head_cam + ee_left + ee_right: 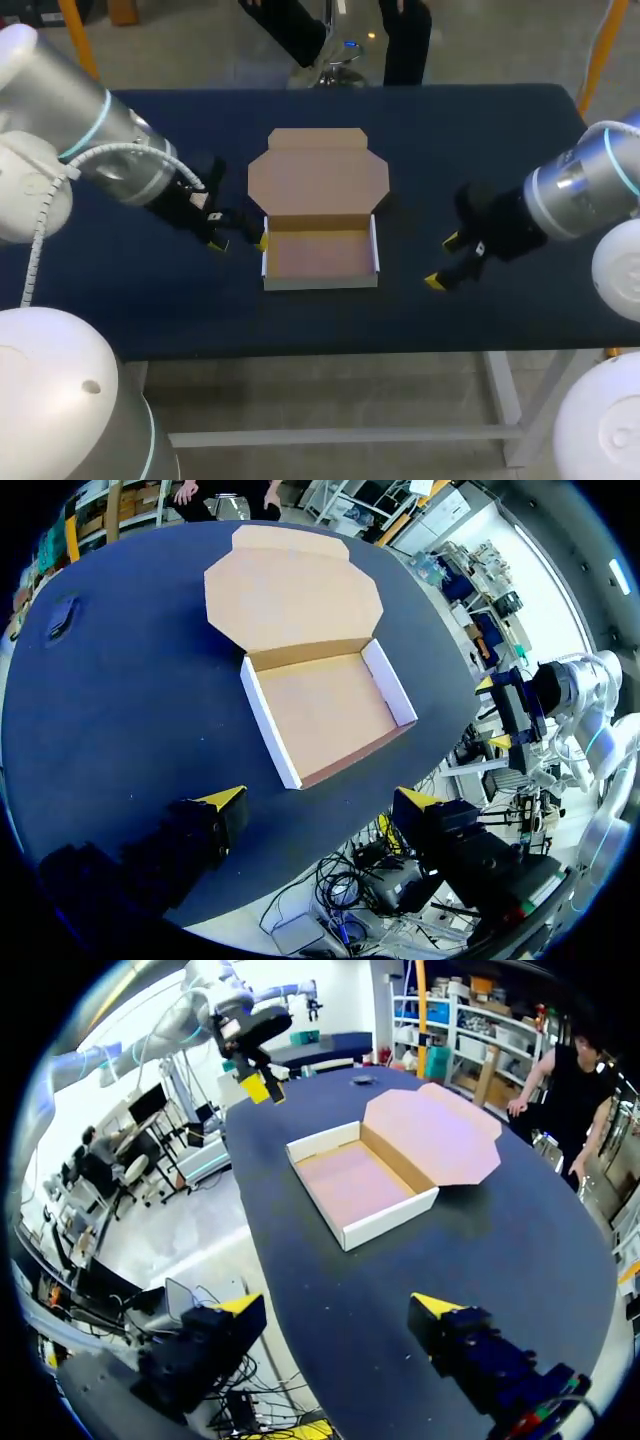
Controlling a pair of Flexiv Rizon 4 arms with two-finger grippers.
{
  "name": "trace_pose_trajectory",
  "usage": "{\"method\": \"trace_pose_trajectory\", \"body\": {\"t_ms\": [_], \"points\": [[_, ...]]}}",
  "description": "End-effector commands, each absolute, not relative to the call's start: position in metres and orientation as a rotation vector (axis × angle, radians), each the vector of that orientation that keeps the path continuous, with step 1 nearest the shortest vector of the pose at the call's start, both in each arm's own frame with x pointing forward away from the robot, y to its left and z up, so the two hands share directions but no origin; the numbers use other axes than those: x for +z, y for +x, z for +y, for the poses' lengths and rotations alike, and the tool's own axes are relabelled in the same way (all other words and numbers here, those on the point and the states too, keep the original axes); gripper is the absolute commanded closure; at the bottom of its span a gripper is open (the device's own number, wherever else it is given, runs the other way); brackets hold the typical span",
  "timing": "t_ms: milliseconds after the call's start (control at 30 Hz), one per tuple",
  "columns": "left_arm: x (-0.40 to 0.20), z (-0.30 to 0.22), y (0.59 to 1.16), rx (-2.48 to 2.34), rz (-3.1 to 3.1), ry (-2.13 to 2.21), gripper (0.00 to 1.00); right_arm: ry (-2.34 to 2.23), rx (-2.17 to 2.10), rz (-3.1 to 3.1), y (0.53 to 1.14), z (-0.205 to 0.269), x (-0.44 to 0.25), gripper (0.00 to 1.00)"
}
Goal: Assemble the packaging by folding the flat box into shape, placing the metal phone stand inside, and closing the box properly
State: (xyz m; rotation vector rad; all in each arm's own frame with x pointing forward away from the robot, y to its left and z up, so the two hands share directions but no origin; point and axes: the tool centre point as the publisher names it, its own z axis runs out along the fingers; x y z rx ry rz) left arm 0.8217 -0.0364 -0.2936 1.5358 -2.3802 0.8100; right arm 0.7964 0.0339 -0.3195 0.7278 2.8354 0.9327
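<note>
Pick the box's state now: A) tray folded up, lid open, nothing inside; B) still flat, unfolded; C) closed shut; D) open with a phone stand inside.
A: the box has its walls up, its lid lies flat open behind the tray, and the tray floor is bare.

Your left arm (95,125) and right arm (585,185) are silver-white with pale blue rings; left gripper (240,242) and right gripper (443,261) are black with 2 yellow tips.
</note>
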Motion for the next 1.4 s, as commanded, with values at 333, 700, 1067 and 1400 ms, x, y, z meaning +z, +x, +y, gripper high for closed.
{"method": "trace_pose_trajectory", "body": {"t_ms": [333, 700, 1067, 1400], "points": [[-0.268, -0.004, 0.785, 0.998, -2.329, 1.329, 0.00, 0.773, 0.913, 2.820, 0.780, 0.026, -0.309, 0.00], [-0.254, 0.004, 0.770, 0.998, -2.435, 1.492, 0.00, 0.843, 0.872, 2.805, 0.765, 0.020, -0.302, 0.00], [-0.244, 0.019, 0.764, 0.867, -2.430, 1.615, 0.00, 1.205, 0.788, 2.791, 0.761, 0.011, -0.287, 0.00], [-0.223, 0.031, 0.759, 0.725, -2.266, 1.861, 0.00, 1.731, 0.715, 2.670, 0.761, -0.020, -0.265, 0.00]]}}
